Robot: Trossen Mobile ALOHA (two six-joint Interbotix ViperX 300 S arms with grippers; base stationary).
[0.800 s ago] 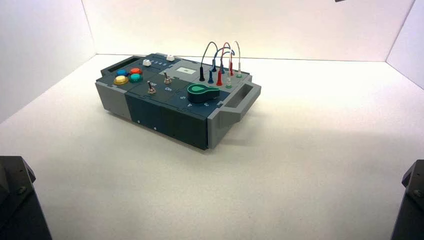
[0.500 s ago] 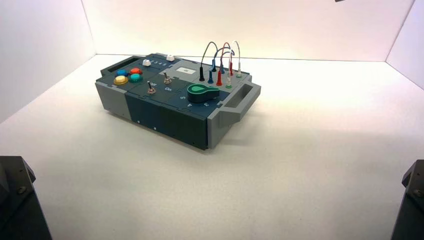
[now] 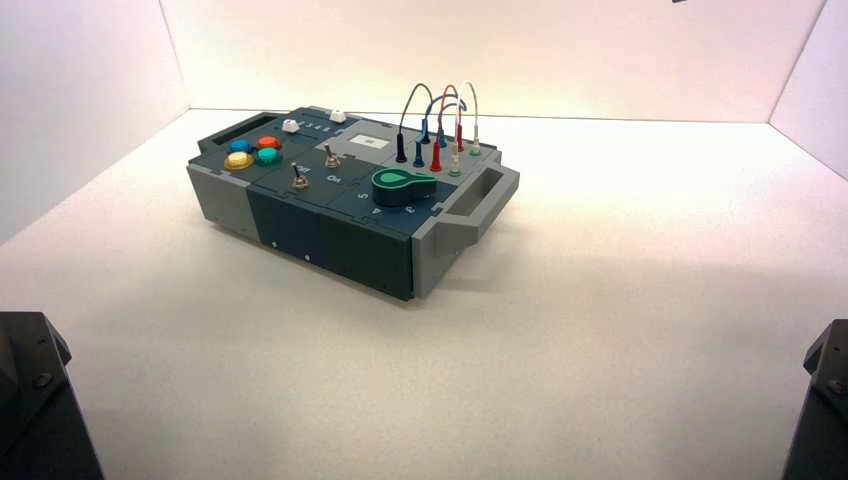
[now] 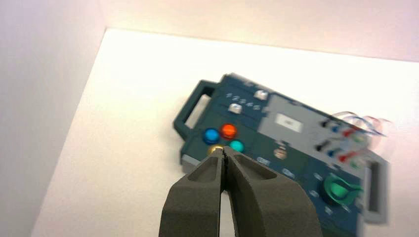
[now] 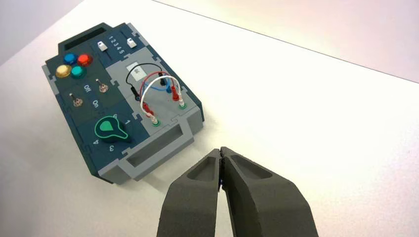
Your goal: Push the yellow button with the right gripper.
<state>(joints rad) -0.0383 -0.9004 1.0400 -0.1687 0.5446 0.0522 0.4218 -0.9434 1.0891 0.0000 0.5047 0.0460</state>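
Observation:
The yellow button (image 3: pixel 238 160) is a small glossy dome at the near left corner of the box (image 3: pixel 330 225), in a cluster with a blue, an orange-red (image 3: pixel 268 143) and a teal button (image 3: pixel 268 156). In the right wrist view the yellow button (image 5: pixel 62 71) lies at the box's far end. My right gripper (image 5: pixel 220 149) is shut and empty, held off the box over bare table beyond the grey handle (image 5: pixel 148 160). My left gripper (image 4: pixel 224 149) is shut and empty, and its tips partly cover the yellow button (image 4: pixel 214 148) in its own view.
The box also carries a green knob (image 3: pixel 403 186), two toggle switches (image 3: pixel 299 178), two white sliders and looped wires (image 3: pixel 440 115) on plugs. White walls close in the table on three sides. Dark parts of the arms (image 3: pixel 30 400) sit at both bottom corners.
The box and walls sit a few pixels further left in the high view. The dark parts of the arms at the bottom corners have not moved.

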